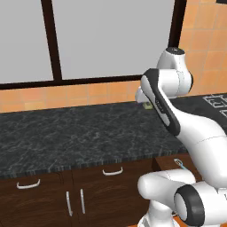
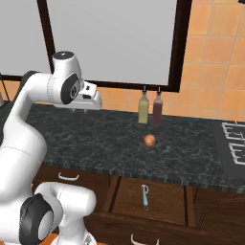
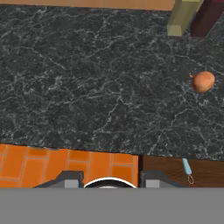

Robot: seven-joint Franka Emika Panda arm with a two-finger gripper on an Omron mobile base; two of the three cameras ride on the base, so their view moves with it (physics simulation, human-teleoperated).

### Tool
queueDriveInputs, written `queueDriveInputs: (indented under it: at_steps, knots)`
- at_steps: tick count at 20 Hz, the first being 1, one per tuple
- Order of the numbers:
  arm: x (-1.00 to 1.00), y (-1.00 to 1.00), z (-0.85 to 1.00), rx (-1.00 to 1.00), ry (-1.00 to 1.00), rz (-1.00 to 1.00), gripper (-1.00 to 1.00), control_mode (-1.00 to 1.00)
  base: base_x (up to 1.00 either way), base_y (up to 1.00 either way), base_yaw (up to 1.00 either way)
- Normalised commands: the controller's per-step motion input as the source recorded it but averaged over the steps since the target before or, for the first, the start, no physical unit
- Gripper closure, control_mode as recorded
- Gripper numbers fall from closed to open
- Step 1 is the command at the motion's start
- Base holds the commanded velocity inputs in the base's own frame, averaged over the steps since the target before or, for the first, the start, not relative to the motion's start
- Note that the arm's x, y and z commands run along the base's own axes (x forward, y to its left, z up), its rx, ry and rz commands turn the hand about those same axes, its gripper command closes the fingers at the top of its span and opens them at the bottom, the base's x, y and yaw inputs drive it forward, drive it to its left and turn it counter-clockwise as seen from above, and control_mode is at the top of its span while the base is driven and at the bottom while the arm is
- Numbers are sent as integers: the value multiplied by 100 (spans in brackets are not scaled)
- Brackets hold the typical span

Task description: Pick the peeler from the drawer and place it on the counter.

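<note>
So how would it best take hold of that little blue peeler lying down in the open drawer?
Probably by the light blue handle of the peeler, coming straight down from above. It lies flat on the floor of the drawer with bare wood around it, so the fingers could close across its slim width. The wire loop end looks too thin to pinch. The gripper hangs above the counter.

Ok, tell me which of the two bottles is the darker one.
The right bottle in the right base view: dark maroon, beside the olive-yellow bottle.
</note>
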Motion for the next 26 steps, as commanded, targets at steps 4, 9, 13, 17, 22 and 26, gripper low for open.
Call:
queueDriveInputs:
  at_steps: [4,9,13,17,22,26]
  knots:
    - [-40,-6,-1,0,0,0,-100,-100,0,0,0]
    - [-76,-20,-36,2,0,-4,-100,-100,0,0,0]
    - [-46,-14,-53,0,0,-9,-100,-100,0,0,0]
    - [-12,-16,-22,1,0,-2,-100,100,-23,-2,-7]
    - [0,0,0,0,0,0,-100,100,-29,68,-67]
    - [0,0,0,0,0,0,-100,100,-5,60,-73]
